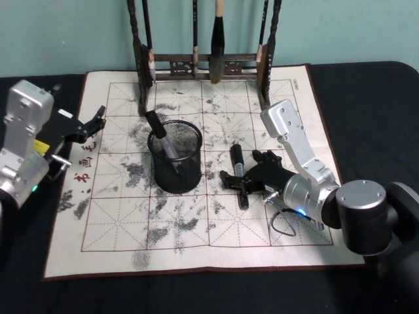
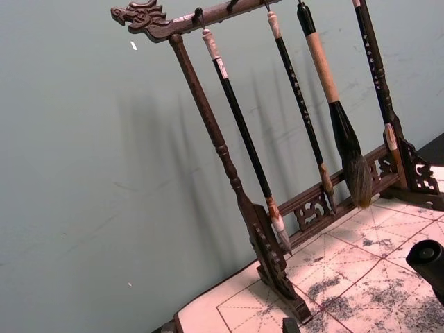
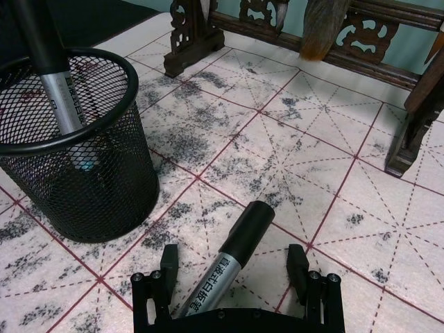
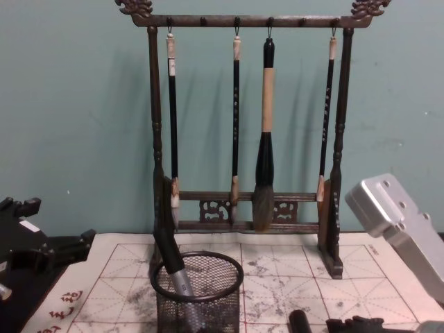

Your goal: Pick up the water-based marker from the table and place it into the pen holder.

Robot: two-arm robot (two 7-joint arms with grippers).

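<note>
A water-based marker (image 1: 238, 171), with a black cap and a silver barrel, lies flat on the ink-stained mat right of the pen holder (image 1: 175, 157). My right gripper (image 3: 232, 267) is low over the marker (image 3: 232, 260), open, with one finger (image 3: 168, 261) on each side of the barrel and a gap between fingers and marker. In the head view that gripper (image 1: 241, 181) sits over the marker's lower half. The black mesh pen holder (image 3: 76, 149) has another marker (image 3: 52, 76) leaning in it. My left gripper (image 1: 93, 123) is parked, open, at the mat's left edge.
A tall dark wooden brush rack (image 1: 203, 62) with several hanging brushes stands at the back of the mat (image 1: 131, 235), behind the holder. The black table (image 1: 366, 91) surrounds the mat. The chest view shows the holder (image 4: 199, 291) in front of the rack (image 4: 243, 111).
</note>
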